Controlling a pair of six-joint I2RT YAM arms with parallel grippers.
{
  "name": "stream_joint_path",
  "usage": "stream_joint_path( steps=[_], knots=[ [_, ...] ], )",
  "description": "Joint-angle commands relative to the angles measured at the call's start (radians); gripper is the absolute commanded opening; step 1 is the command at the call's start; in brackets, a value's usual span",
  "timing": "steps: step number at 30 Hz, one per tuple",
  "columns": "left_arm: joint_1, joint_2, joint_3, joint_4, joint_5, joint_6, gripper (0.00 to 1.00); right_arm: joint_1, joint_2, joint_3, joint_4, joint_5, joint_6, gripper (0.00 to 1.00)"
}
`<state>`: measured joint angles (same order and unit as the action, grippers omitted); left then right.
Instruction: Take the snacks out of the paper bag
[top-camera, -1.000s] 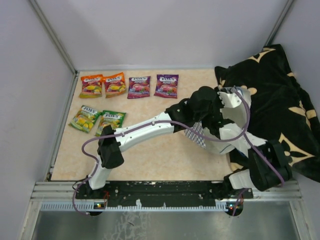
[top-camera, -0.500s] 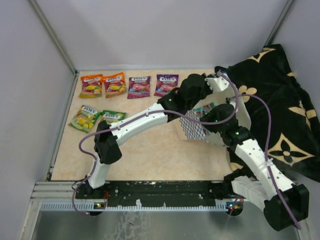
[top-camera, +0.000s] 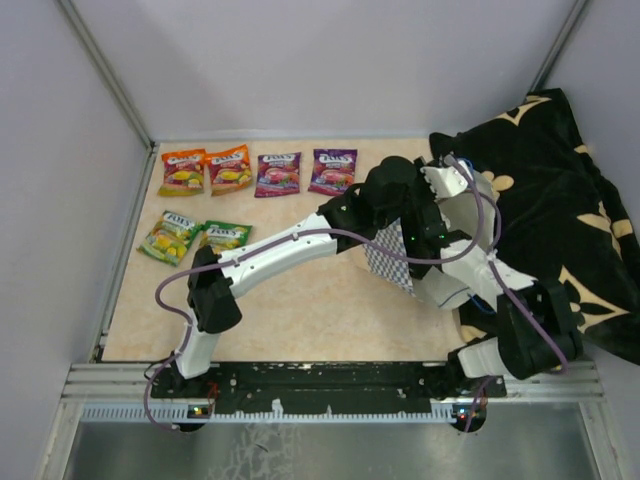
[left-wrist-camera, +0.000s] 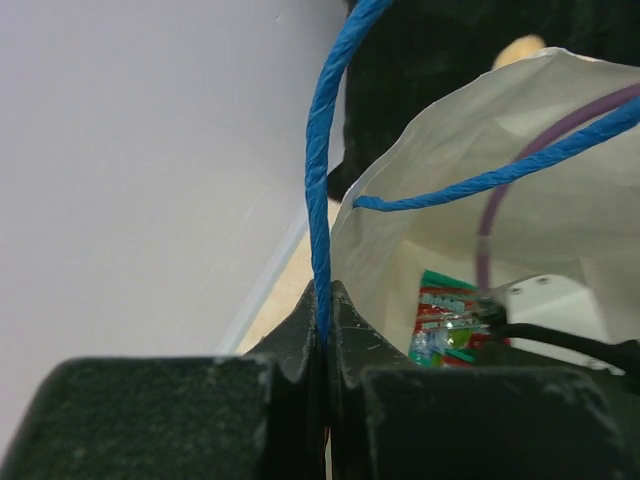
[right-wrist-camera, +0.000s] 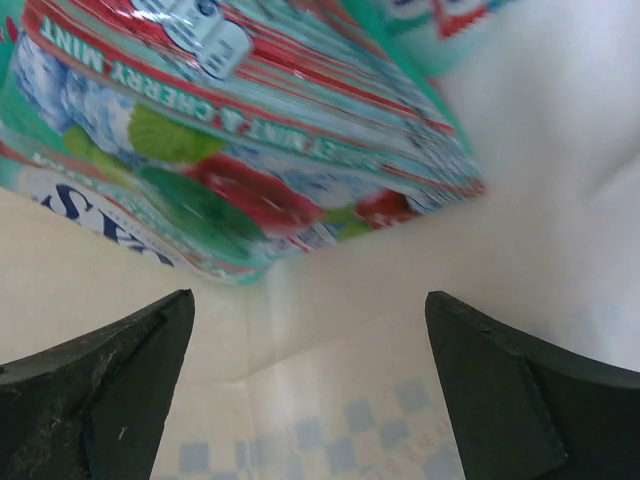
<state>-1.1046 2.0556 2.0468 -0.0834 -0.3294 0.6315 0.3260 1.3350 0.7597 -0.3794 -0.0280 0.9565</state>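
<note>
The paper bag (top-camera: 388, 262) lies right of the table's middle with its checked side showing. My left gripper (left-wrist-camera: 325, 300) is shut on its blue cord handle (left-wrist-camera: 318, 150) and holds the mouth up. In the right wrist view my right gripper (right-wrist-camera: 308, 300) is inside the bag (right-wrist-camera: 400, 400), jaws wide open with nothing between them. A teal cherry-mint snack (right-wrist-camera: 230, 150) lies just ahead of its fingertips, and the same kind of packet (left-wrist-camera: 445, 325) shows inside the bag (left-wrist-camera: 480, 190) in the left wrist view. Several snacks lie on the table: orange (top-camera: 184, 170), purple (top-camera: 333, 171) and green (top-camera: 170, 236).
A black cloth with gold flower marks (top-camera: 560, 210) is heaped at the right, right behind the bag. The grey walls (top-camera: 300, 60) close off the back and sides. Both arms cross over the bag at the table's right half.
My right gripper has gone from shut to wide open. The right arm has moved only a little and now reaches slightly lower into the bag. The left gripper still grips the cord.
</note>
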Motion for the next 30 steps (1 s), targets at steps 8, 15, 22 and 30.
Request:
stream_joint_path(
  steps=[8,15,22,30],
  knots=[
    [-0.024,-0.071,0.032,-0.002,0.196,-0.121,0.00,-0.005,0.210,0.041,0.368,-0.093,0.099,0.98],
    [-0.023,-0.071,0.026,-0.013,0.157,-0.101,0.00,-0.005,0.169,0.013,0.391,-0.044,0.057,0.38],
    [-0.023,-0.060,0.008,0.023,0.041,-0.039,0.00,-0.006,0.043,0.026,0.281,0.002,-0.018,0.00],
    [-0.010,-0.051,-0.014,0.067,-0.062,0.017,0.00,-0.002,-0.221,-0.025,0.057,0.088,-0.089,0.00]
  ],
)
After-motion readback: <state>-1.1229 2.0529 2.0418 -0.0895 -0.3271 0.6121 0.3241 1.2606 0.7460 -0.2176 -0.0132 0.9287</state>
